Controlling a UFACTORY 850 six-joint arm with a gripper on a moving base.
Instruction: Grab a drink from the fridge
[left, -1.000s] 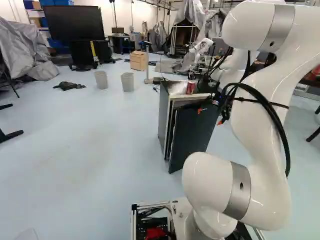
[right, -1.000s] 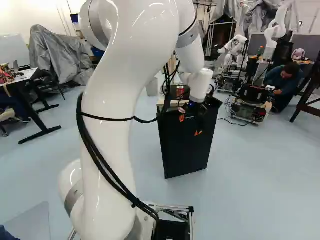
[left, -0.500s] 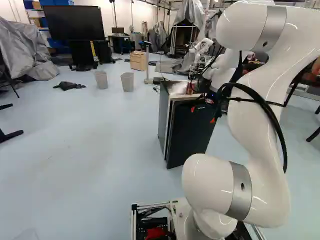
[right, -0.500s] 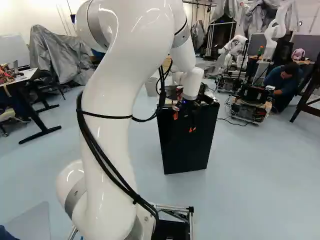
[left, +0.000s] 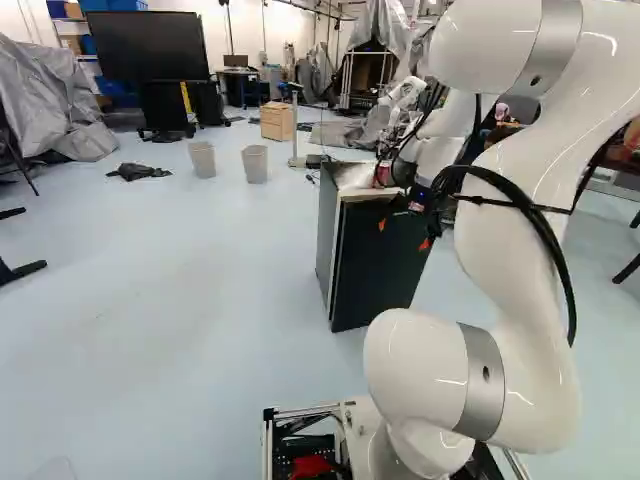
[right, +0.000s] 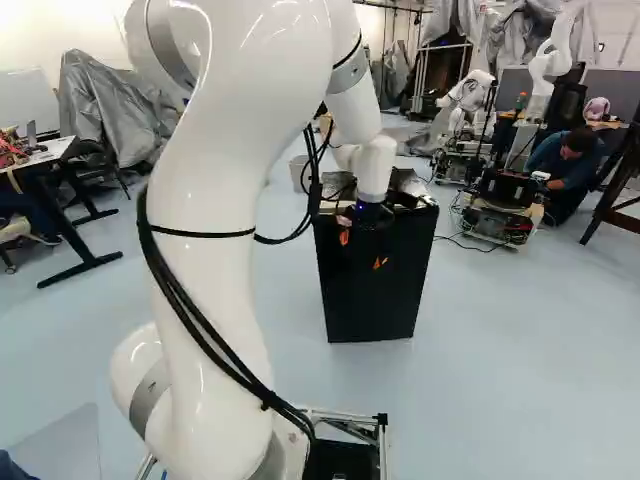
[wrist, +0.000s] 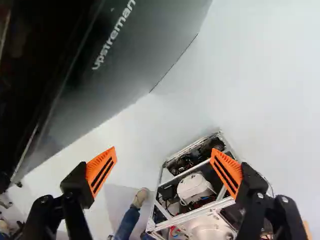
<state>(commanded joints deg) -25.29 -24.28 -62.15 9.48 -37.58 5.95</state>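
The black gripper hung at the front of the mini fridge, its two fingers wide apart and nothing held between the orange pads. The fridge door stood beside the jaws, its smooth dark face slanting off past one finger; it looked shut or nearly so, though I could not tell for sure. Far below the jaws, seen through the gap between the fingers, lay the mobile base. No drink inside the fridge could be seen; on the fridge top, beyond the jaws, a red thing, probably a drinks can, was mostly hidden by the arm and its cables

The step in hand seemed to be pushing the door shut, and with a drink probably already out on the fridge top, most of the task was likely done. The likeliest trouble was poor purchase: a finger working on that flat face could slip, or leave the door not quite closed. A hard push off-centre could drag or tip the whole fridge, since nothing was seen bracing it. The cables, looping close above the fridge top, could catch its corner or knock the can over if the wrist swung. Even with the door pushed shut, it could swing back open as the spread fingers drew away
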